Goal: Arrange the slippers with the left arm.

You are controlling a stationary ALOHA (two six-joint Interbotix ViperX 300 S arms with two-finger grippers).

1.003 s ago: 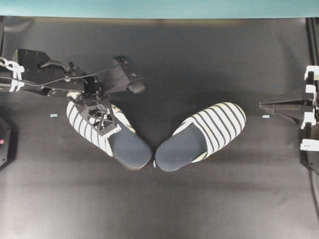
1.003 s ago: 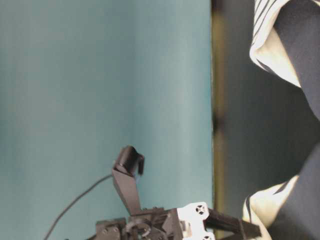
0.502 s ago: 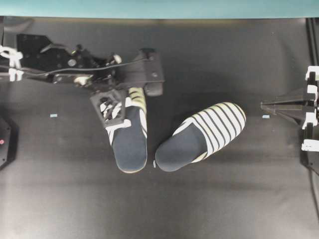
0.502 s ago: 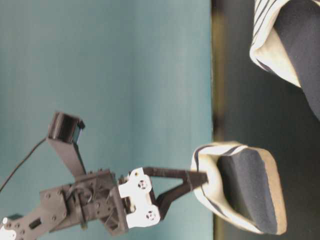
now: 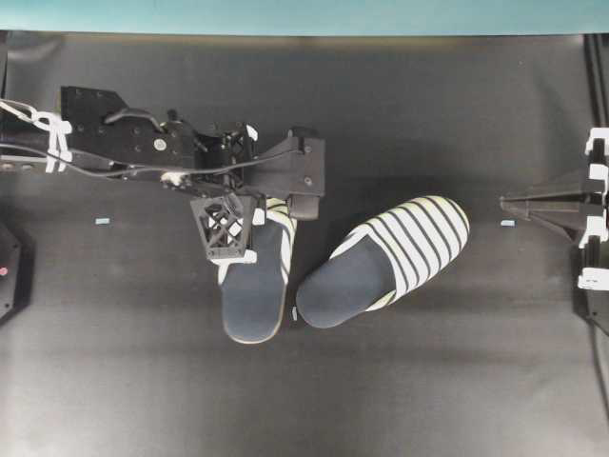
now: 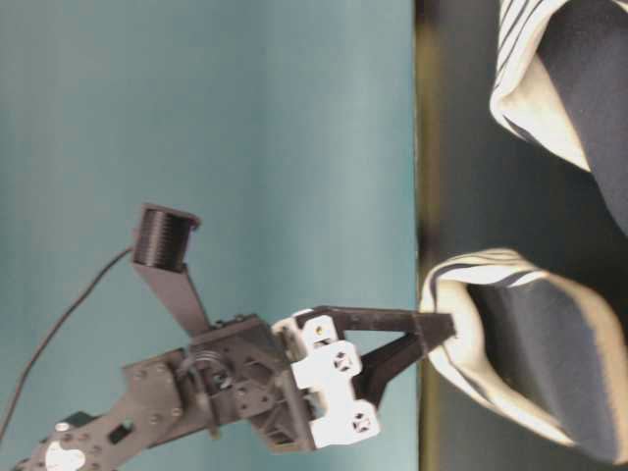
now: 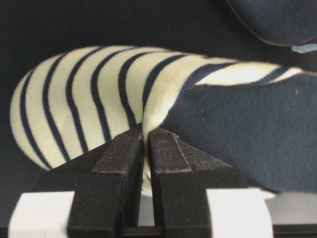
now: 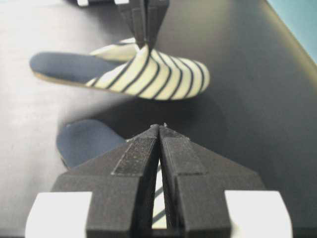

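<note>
Of two striped slippers, one lies on the black mat and one is held above it. My left gripper (image 5: pixel 249 249) is shut on the toe-cover edge of the left slipper (image 5: pixel 253 295), whose heel points toward the front edge. The wrist view shows the jaws (image 7: pixel 147 131) pinching the cream striped fabric (image 7: pixel 89 94). In the right wrist view this slipper (image 8: pixel 148 72) appears raised a little over its shadow. The other slipper (image 5: pixel 385 262) lies at an angle with its toe to the back right, and its heel nearly touches the held one. My right gripper (image 5: pixel 506 202) is shut and empty at the right edge.
Small pale blue tape marks sit on the mat at the left (image 5: pixel 103 221), at the right (image 5: pixel 507 223) and between the heels (image 5: pixel 295 313). A teal wall (image 5: pixel 304 14) runs along the back edge. A dark device (image 5: pixel 6 271) sits at the left edge.
My left gripper has carried the left slipper to the right and turned it from slanting to heel-toward-front, close beside the other slipper. The right arm has not moved.
</note>
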